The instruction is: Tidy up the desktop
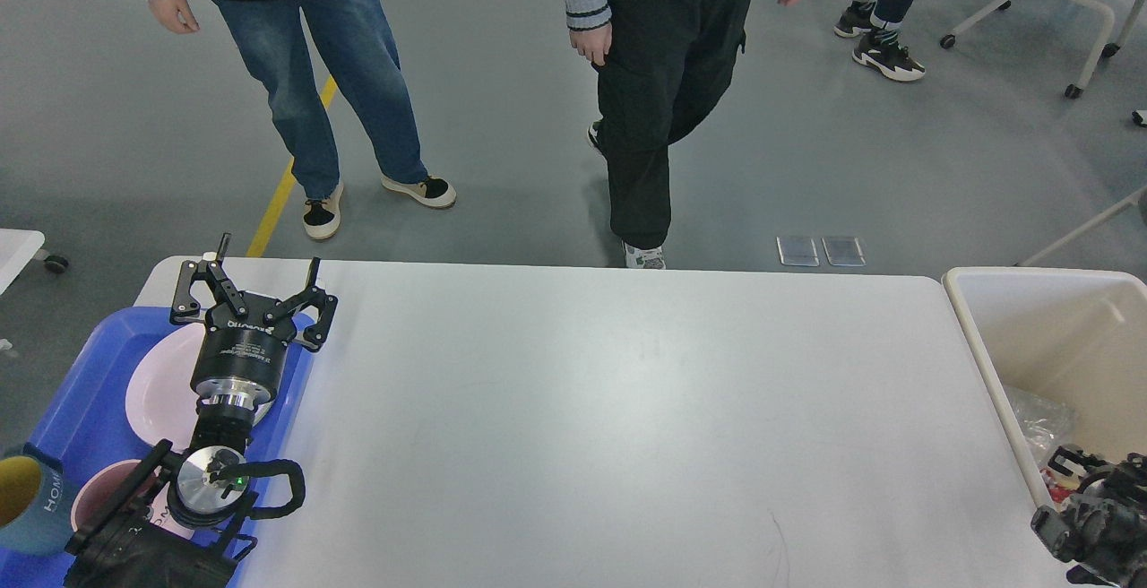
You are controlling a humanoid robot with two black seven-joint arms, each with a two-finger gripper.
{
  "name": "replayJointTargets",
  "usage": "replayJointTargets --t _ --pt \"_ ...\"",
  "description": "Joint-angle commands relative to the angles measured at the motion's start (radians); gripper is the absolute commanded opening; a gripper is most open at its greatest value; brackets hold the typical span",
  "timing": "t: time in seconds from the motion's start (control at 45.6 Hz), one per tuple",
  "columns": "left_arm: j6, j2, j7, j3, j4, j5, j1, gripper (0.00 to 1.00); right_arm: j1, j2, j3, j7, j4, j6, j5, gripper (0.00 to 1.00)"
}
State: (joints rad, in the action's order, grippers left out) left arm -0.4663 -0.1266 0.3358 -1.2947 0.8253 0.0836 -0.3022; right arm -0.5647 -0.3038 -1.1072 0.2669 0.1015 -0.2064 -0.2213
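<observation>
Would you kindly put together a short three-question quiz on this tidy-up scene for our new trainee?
1. True or false: the left claw is open and holds nothing.
2. What does the blue tray hold? A) pink dishes and a mug B) books C) fruit
3. Fill in: the cream bin stands at the desktop's ____ end.

Key: 1 true; 2 A; 3 right.

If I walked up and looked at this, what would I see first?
First, the big white desktop filling the middle. Next, the robot's left end effector, black, its fingers spread open above a pink plate in the blue tray at the table's left end. Then two people's legs just behind the far edge, and a cream bin on the right.
</observation>
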Motion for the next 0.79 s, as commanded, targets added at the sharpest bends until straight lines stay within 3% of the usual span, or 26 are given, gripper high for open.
replayJointTargets --t 0.0,0.307,0.482,0.614,0.767 --pt "0.000 0.001 0.002 0.000 0.000 -0.001 0.000 0.96 -0.037 -0.012 0.006 -0.003 0.018 0.013 -0.003 1.00" --pt "0.000 0.001 0.000 0.000 0.000 0.001 0.000 0.96 -0.205 -0.063 0.059 -0.020 0.161 0.016 -0.009 1.00" --pt "0.000 -0.001 0.000 0.000 0.000 -0.001 0.000 0.96 -0.291 -0.196 0.528 -0.169 0.248 0.057 -0.009 1.00" --pt "0.000 -0.001 0.000 0.000 0.000 -0.001 0.000 0.96 -0.297 -0.213 0.930 -0.193 0.309 0.073 0.005 1.00" --pt "0.000 -0.001 0.000 0.000 0.000 -0.001 0.000 0.96 -0.245 -0.210 1.547 -0.193 0.403 0.071 0.005 1.00"
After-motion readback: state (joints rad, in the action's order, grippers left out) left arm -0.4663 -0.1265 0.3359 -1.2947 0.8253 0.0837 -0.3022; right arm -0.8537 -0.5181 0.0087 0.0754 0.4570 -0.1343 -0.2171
